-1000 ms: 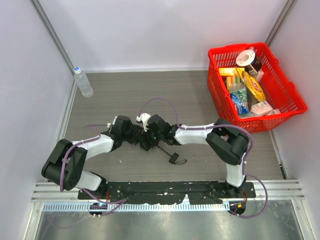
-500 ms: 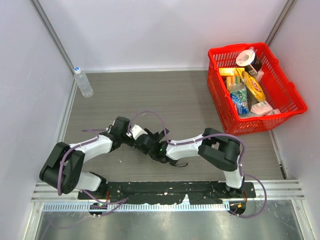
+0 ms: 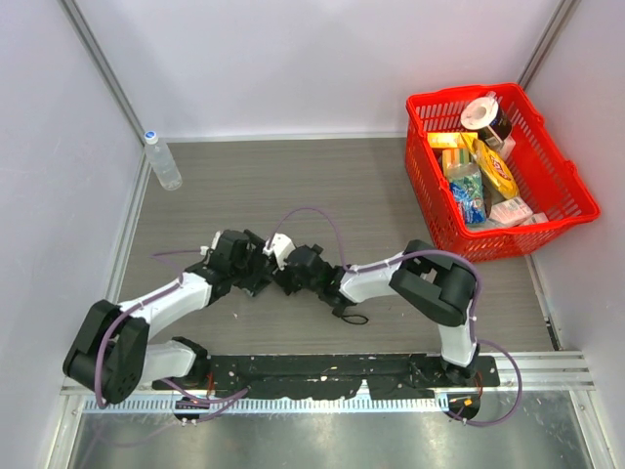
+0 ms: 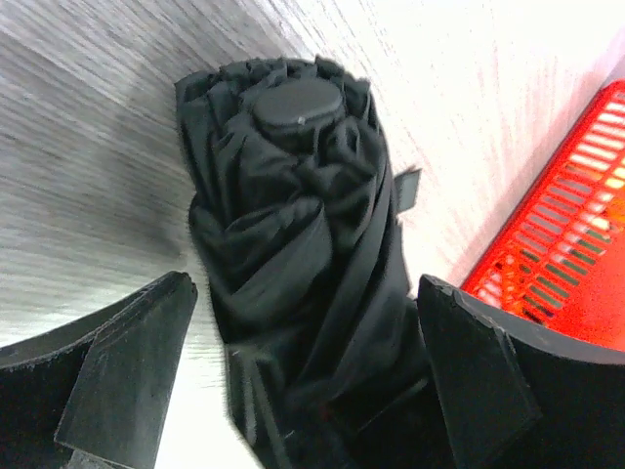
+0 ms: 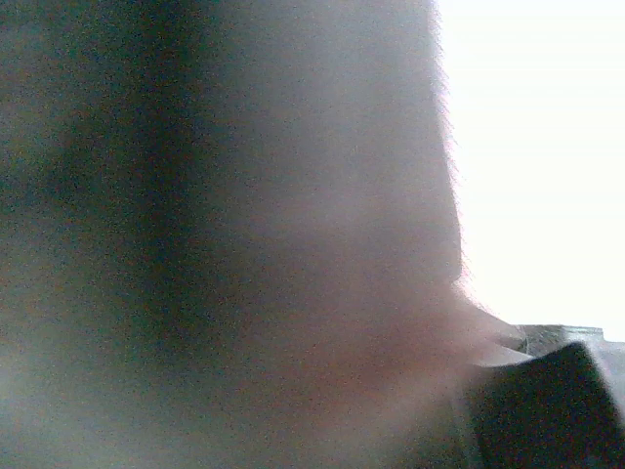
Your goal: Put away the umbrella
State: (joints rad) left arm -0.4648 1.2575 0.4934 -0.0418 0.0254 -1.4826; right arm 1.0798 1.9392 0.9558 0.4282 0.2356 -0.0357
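The umbrella (image 3: 282, 277) is a black folded bundle on the table between the two wrists. In the left wrist view the umbrella (image 4: 293, 244) lies with its round end cap pointing away, and my left gripper (image 4: 305, 285) stands open with a finger (image 4: 127, 371) on either side of it. My left gripper (image 3: 262, 274) comes in from the left and my right gripper (image 3: 299, 268) meets the bundle from the right. A dark blurred mass of umbrella (image 5: 225, 244) fills the right wrist view, against the one finger (image 5: 547, 401) that shows. The strap loop (image 3: 353, 318) lies on the table.
A red basket (image 3: 414, 147) with several packaged goods stands at the back right; its wall (image 4: 576, 225) shows in the left wrist view. A clear water bottle (image 3: 162, 161) stands at the back left by the wall. Purple cables arch over both wrists.
My left gripper has opened and let go of the umbrella. My right gripper has narrowed onto the bundle. Both wrists have shifted slightly on the table with it.
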